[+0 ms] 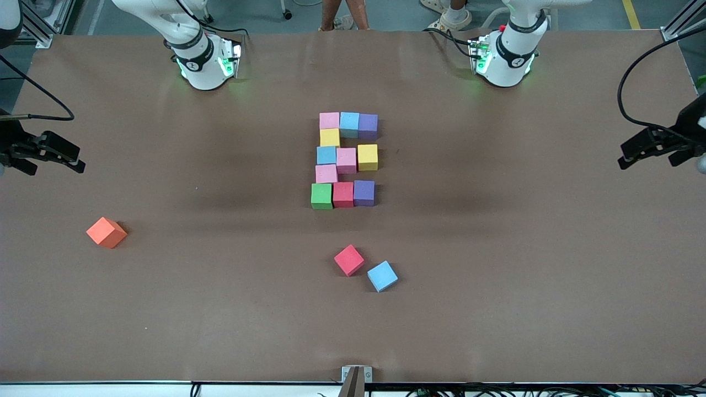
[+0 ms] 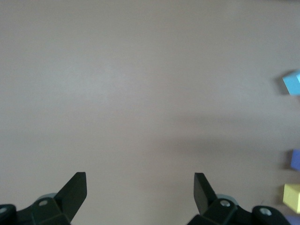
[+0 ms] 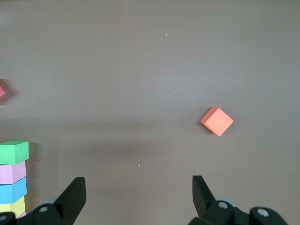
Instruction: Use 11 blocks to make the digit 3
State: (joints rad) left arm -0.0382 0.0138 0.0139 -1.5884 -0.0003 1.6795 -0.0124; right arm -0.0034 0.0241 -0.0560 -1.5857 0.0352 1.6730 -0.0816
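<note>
Eleven blocks form the digit 3 (image 1: 345,160) mid-table. Its row nearest the bases is pink (image 1: 329,120), light blue (image 1: 349,122) and purple (image 1: 368,125). A yellow block (image 1: 330,137) follows, then light blue, pink and yellow (image 1: 368,157), then pink (image 1: 326,173). The row nearest the front camera is green (image 1: 321,196), red (image 1: 343,194) and purple (image 1: 364,192). My right gripper (image 1: 77,160) (image 3: 139,187) hovers open and empty over bare table at its own end. Over the left arm's end hangs my left gripper (image 1: 623,157) (image 2: 140,185), also open and empty.
An orange cube (image 1: 106,232) (image 3: 216,121) lies toward the right arm's end. A loose red cube (image 1: 348,259) and a loose light blue cube (image 1: 382,275) (image 2: 293,83) sit side by side, nearer to the front camera than the figure. Brown table surface (image 1: 496,248) surrounds everything.
</note>
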